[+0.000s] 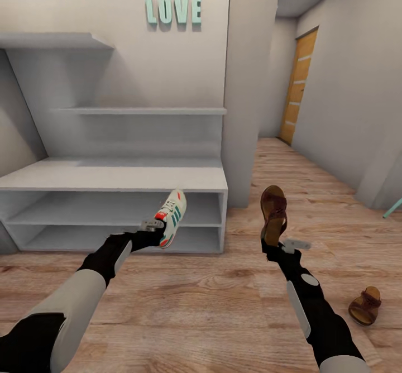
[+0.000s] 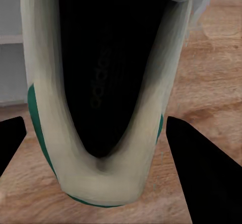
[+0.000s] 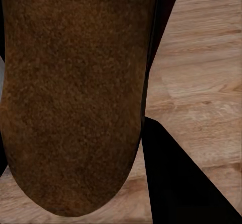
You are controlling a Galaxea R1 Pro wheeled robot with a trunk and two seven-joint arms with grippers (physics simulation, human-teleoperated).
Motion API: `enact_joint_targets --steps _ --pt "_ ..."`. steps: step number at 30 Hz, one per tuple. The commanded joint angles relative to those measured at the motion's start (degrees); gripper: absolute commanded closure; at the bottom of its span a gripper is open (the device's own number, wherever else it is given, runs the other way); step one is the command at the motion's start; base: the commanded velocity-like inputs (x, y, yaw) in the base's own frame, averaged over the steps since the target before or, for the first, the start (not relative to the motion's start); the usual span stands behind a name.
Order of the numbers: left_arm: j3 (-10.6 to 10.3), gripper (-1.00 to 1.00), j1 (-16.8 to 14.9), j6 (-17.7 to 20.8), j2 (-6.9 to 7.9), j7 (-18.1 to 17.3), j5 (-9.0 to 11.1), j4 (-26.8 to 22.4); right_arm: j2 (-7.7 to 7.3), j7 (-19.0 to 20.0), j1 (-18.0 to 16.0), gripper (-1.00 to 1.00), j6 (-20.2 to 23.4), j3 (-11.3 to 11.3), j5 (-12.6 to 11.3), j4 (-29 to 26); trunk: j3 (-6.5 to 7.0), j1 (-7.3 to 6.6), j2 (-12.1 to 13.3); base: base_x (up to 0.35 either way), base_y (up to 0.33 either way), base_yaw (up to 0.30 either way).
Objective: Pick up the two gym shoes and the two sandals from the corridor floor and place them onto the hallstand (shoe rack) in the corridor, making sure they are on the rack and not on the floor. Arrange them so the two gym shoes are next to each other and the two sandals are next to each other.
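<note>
Shoes held up before the hallstand [image 1: 111, 177]

The left gripper [image 1: 152, 232] clamps a cream gym shoe [image 1: 172, 218] with green stripes, lifted in front of the stand's pale open shelves; its dark insole reads "adidas". The right gripper [image 1: 274, 245] grips a grainy brown sandal [image 1: 273, 206], raised right of the stand. A second strapped sandal [image 1: 365, 305] lies on the wood-plank floor [image 1: 212, 295], further right. Teal letters "LOVE" [image 1: 173, 10] hang above.

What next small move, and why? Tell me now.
Probably carry the gym shoe in the left gripper forward onto the hallstand: it hangs just before the open shelves. The right gripper holds a sandal clear of the floor; another sandal lies there.
</note>
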Motion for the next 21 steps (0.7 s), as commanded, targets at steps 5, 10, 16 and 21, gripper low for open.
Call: enact_joint_targets --steps 5,10,16,21 --pt "0.0 1.00 0.0 0.4 -0.01 10.2 0.1 1.5 -0.03 -0.2 0.0 1.00 4.8 -0.1 -0.6 -0.4 -0.06 -0.01 0.0 0.000 0.000 0.000" --pt "0.0 1.00 0.0 0.4 -0.08 14.0 0.1 2.4 -0.04 -0.3 0.0 1.00 7.5 -0.2 -0.6 -4.3 -0.06 -0.01 0.0 0.000 0.000 0.000" --pt "0.0 1.00 0.0 0.6 -0.09 14.4 0.1 2.7 -0.21 -0.2 0.0 1.00 13.4 -0.4 -0.7 -7.6 -0.06 -0.01 0.0 0.000 0.000 0.000" --pt "0.0 1.00 0.0 0.6 -0.09 14.4 0.1 3.3 -0.22 -0.2 0.0 1.00 13.6 -0.4 -0.7 -7.7 -0.06 -0.01 0.0 0.000 0.000 0.000"
